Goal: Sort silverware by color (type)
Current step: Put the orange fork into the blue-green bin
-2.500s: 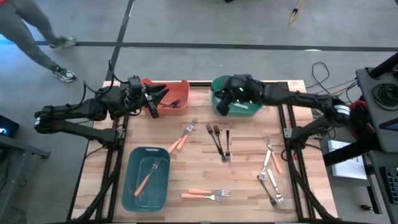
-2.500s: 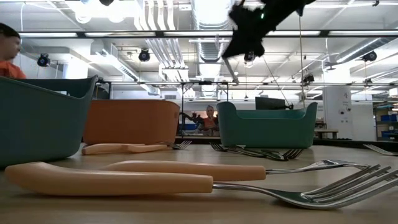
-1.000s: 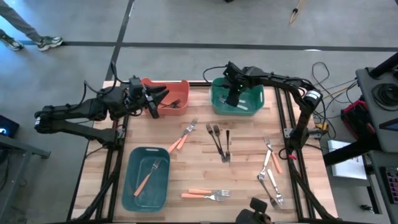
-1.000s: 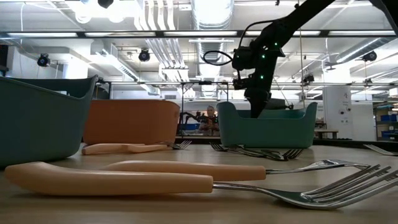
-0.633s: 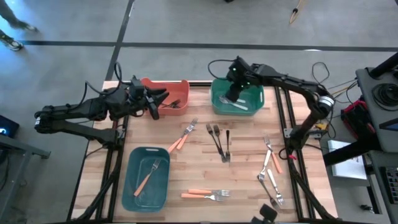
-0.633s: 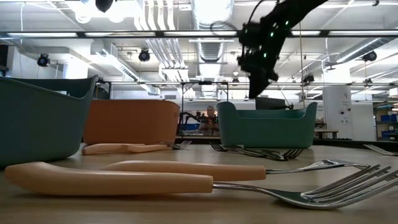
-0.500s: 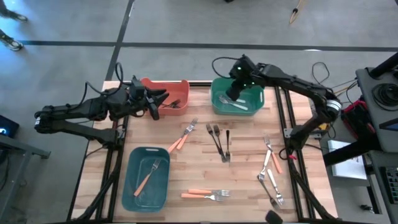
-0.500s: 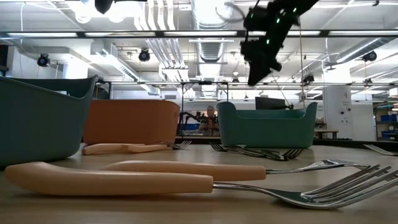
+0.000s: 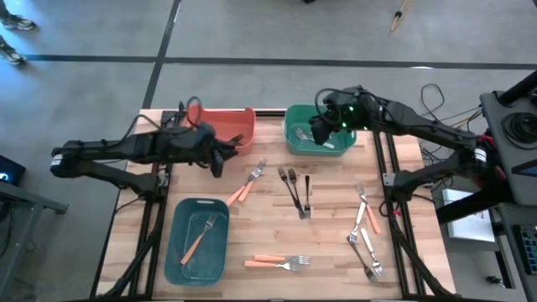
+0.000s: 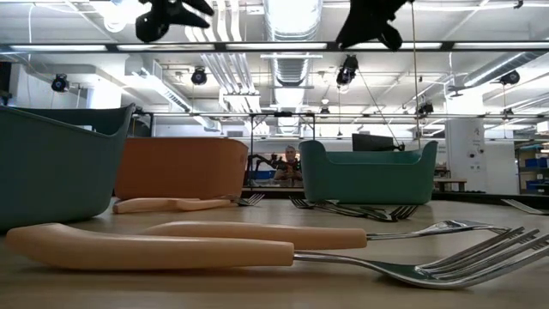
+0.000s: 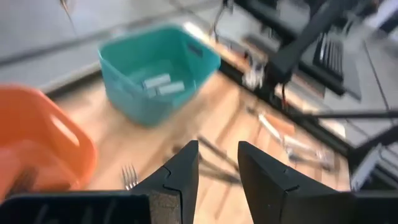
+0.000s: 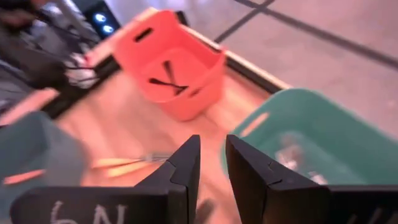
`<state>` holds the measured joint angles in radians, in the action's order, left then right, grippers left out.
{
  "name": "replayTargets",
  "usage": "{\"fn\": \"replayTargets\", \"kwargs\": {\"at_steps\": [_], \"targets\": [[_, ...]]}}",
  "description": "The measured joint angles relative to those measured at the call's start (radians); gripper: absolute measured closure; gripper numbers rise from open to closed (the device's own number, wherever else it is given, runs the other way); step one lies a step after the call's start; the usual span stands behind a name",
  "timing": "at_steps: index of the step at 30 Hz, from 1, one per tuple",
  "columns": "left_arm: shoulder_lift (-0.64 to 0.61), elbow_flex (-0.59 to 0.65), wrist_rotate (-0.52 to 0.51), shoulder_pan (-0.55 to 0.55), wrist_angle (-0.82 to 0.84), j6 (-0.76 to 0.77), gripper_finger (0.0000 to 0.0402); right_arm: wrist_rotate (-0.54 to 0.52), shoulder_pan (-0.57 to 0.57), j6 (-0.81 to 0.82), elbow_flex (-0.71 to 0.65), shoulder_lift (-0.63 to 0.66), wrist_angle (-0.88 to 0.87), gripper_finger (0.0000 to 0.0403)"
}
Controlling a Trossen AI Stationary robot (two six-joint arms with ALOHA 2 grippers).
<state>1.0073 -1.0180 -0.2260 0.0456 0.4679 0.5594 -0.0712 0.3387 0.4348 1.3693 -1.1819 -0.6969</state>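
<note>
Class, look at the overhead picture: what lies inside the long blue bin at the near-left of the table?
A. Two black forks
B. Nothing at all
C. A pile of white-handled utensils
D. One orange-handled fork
D: in the high view a single orange-handled fork lies slantwise on the floor of the blue bin, and nothing else shows inside it.

bins (image 9: 319, 138) – two behind, one front-left | silverware (image 9: 295, 191) – between, right
</note>
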Motion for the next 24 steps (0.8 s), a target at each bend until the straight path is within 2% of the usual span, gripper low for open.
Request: {"fn": "replayTargets", "kwargs": {"at_steps": [11,16,20,24], "targets": [[0.177,-0.001,0.177,-0.01,0.074,0.11,0.0306,-0.003,-0.235,0.251,0.0,0.022,-0.001,0.0335],[0.272,-0.002,0.236,-0.019,0.161,0.184,0.0307,-0.004,-0.314,0.256,-0.001,0.018,-0.01,0.0335],[0.351,-0.002,0.243,-0.023,0.284,0.222,0.0315,-0.009,-0.328,0.247,-0.001,0.019,-0.015,0.0335],[0.416,-0.002,0.258,-0.023,0.265,0.258,0.0323,-0.013,-0.327,0.197,-0.002,0.019,-0.032,0.0335]]}}
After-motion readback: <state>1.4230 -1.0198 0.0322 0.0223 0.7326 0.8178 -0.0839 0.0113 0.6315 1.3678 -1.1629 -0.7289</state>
